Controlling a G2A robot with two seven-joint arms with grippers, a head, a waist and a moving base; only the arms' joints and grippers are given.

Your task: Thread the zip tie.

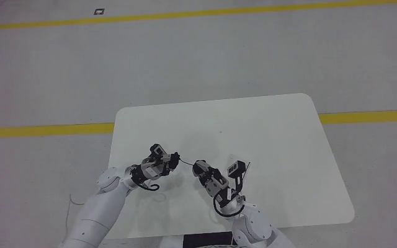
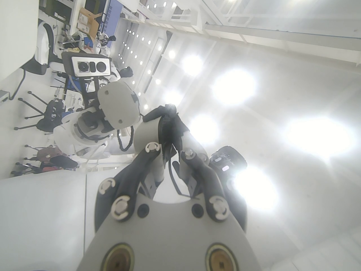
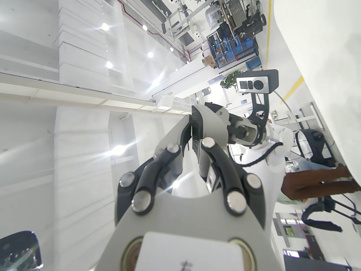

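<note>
Two grippers close together above the near part of the white table (image 1: 267, 136), tips turned toward each other, both arms coming in from the near edge. On the robot's left side, the left gripper (image 1: 172, 158), fingers clenched on a thin black zip tie (image 1: 184, 162). From those fingers, a shallow arc of tie across the small gap to the tips of the right gripper (image 1: 197, 165), held in the air rather than lying on the tabletop. Right fingers drawn together too, apparently pinching the tie's other end, at the meeting point of strand and tips in the top view.

From the left wrist: left gripper (image 2: 169, 126) pointing up toward bright ceiling lights (image 2: 234, 85), its dark ribbed pads (image 2: 165, 139) pressed tight against each other. Between the finger links, a thin black strand of the tie (image 2: 172, 177) curving back toward the palm. Just beyond, a dark lens-like part (image 2: 228, 157) on the other arm.

From the right wrist: right gripper (image 3: 193, 126) closed, pads (image 3: 198, 135) face to face with barely a slit between them; too fine a strand to pick out at that spot.

Around the table, grey floor (image 1: 186, 62) crossed by two yellow lines (image 1: 186, 13), one far off, one passing behind the table, plus a small dark marker (image 1: 99, 11) near the far line.
</note>
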